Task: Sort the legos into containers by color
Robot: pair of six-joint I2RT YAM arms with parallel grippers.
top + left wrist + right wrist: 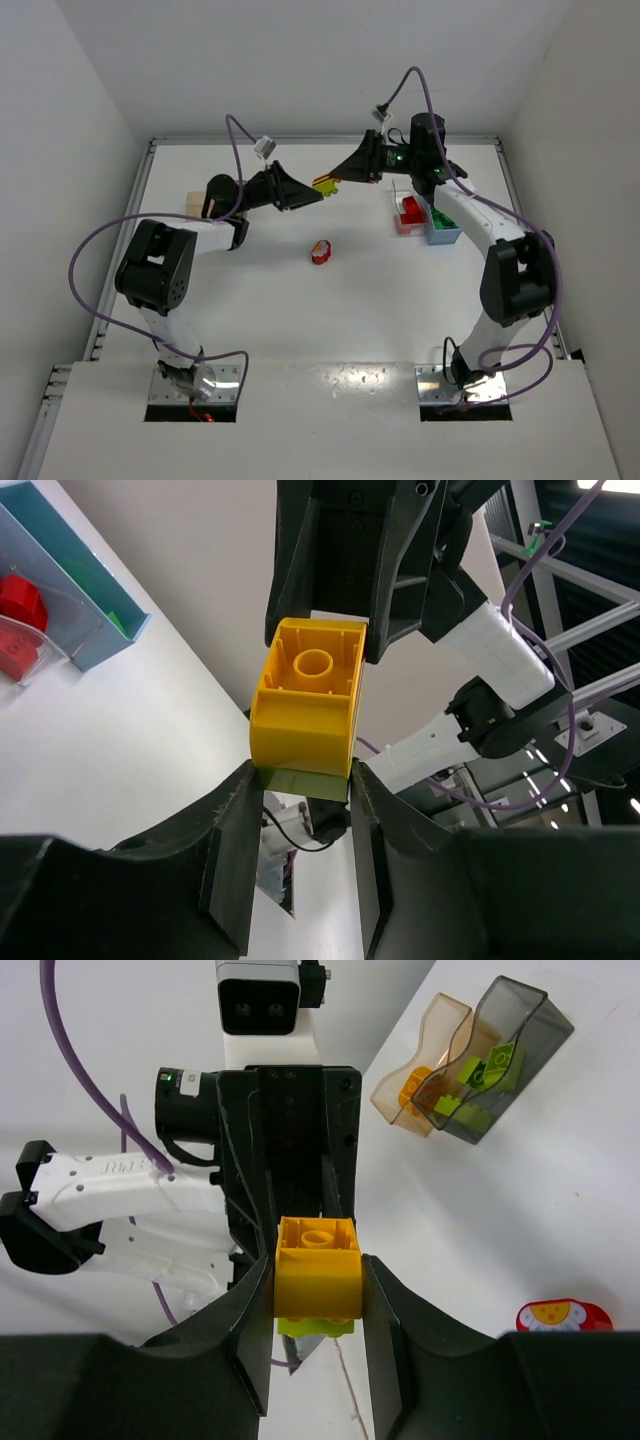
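Left gripper (303,785) and right gripper (318,1295) both pinch the lego cluster (327,183).

Stacked bricks (327,184) aloft between left gripper (312,193) and right gripper (340,180); loose piece (321,251) on table (300,320) before them; left bins (530,1030) and right bins (445,236) flanking

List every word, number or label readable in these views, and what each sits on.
Nothing reads clearly.
Dark print on the white arm link, right wrist view: too blurred to read.
Small sticker on the black housing above it: too small to read.
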